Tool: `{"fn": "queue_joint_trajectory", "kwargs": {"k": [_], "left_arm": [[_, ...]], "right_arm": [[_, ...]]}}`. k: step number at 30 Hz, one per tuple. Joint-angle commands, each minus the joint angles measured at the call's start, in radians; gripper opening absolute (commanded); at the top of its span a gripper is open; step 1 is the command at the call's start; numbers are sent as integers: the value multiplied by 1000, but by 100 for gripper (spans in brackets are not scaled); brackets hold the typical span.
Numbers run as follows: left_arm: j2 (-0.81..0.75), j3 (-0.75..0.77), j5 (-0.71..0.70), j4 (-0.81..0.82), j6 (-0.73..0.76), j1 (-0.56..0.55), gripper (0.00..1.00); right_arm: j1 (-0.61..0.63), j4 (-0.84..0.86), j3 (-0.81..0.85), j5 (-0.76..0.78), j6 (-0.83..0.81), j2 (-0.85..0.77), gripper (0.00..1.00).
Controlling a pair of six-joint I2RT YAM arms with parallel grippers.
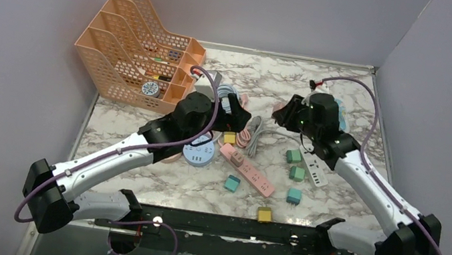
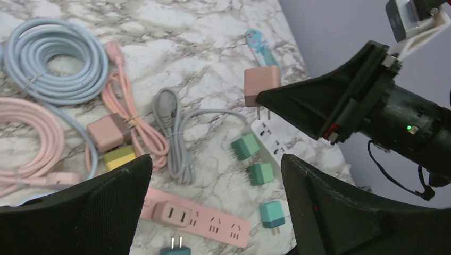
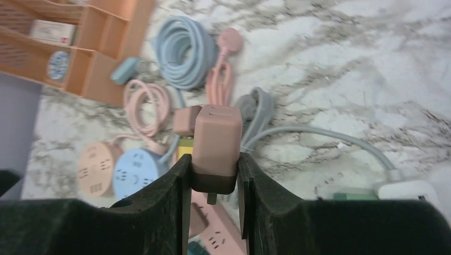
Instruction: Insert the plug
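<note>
My right gripper [image 3: 214,158] is shut on a pink cube plug [image 3: 215,141] and holds it above the table, prongs pointing down. The left wrist view shows the same plug [image 2: 261,85] in the air above the white power strip [image 2: 268,132]. The pink power strip [image 1: 247,169] lies mid-table, and a pink plug [image 2: 169,213] sits in its left end. My left gripper [image 2: 215,162] is open and empty, hovering over the cables left of the right gripper [image 1: 282,116]. In the top view the left gripper [image 1: 239,112] is near the coiled cords.
An orange file rack [image 1: 134,46] stands at the back left. Coiled blue [image 2: 53,58], pink and grey [image 2: 173,133] cables lie behind the strips. Round blue [image 3: 135,171] and peach [image 3: 94,167] sockets lie left. Loose green [image 1: 293,156], teal [image 1: 294,196] and yellow [image 1: 264,214] plugs are scattered in front.
</note>
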Motion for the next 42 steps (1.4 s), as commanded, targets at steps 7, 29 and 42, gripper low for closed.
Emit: {"fn": "queue_joint_trajectory", "kwargs": {"k": [7, 29, 42], "left_arm": [[86, 113, 168, 215, -63, 5, 89], [-92, 124, 356, 343, -212, 18, 91], [-58, 127, 500, 460, -317, 18, 46]], "right_arm": [[-7, 315, -94, -457, 56, -260, 21], [-8, 710, 20, -800, 349, -249, 21], [-6, 1009, -14, -847, 584, -184, 20]]}}
